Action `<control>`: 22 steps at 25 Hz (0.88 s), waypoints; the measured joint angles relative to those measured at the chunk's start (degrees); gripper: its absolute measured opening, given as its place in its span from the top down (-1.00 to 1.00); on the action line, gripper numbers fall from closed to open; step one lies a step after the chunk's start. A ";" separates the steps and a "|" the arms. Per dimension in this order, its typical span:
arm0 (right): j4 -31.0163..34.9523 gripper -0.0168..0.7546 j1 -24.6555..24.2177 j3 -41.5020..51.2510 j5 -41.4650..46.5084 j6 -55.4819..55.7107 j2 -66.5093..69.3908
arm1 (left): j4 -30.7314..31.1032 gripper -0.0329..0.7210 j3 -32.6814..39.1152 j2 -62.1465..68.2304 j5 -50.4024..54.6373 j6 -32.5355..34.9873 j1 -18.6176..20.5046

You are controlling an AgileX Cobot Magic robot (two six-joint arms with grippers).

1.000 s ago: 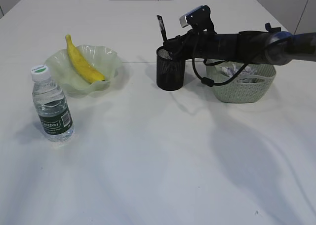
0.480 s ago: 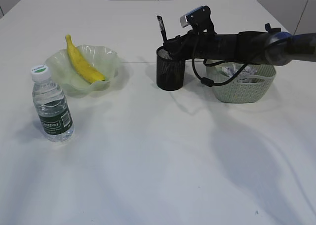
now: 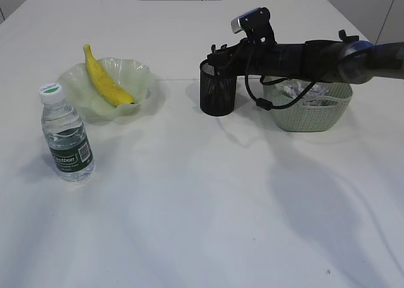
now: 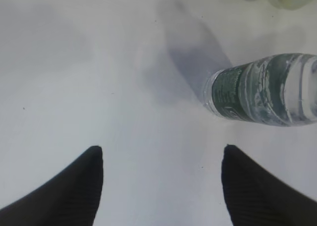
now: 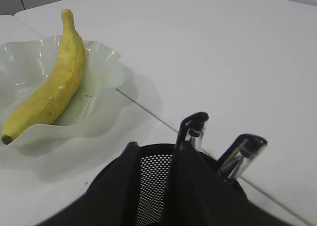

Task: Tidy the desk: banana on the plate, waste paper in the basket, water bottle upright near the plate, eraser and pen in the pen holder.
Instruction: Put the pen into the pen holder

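Note:
The yellow banana [image 3: 104,79] lies in the pale green plate [image 3: 142,73], as the right wrist view also shows for banana [image 5: 49,92] and plate [image 5: 106,67]. The water bottle [image 3: 66,136] stands upright in front of the plate. My right gripper [image 3: 219,50] hovers over the black mesh pen holder [image 3: 218,95]; its jaws [image 5: 154,151] are parted with only mesh between them. Two pen tops [image 5: 194,127] stand in the holder [image 5: 156,181]. Crumpled paper [image 3: 303,89] lies in the basket [image 3: 315,114]. My left gripper [image 4: 161,154] is open and empty beside the bottle [image 4: 262,89]. The eraser is hidden.
The right arm stretches from the right edge across the top of the grey-green basket. The left arm is out of the exterior view. A seam in the white table runs behind the plate and holder.
The pen that stuck up above the right gripper has dropped down into the pen holder. The right gripper has let go of it and stays over the holder.

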 joint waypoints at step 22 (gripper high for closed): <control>-49.11 0.41 0.00 0.00 2.57 53.00 -18.26 | 0.07 -0.49 0.00 0.00 2.80 0.00 0.00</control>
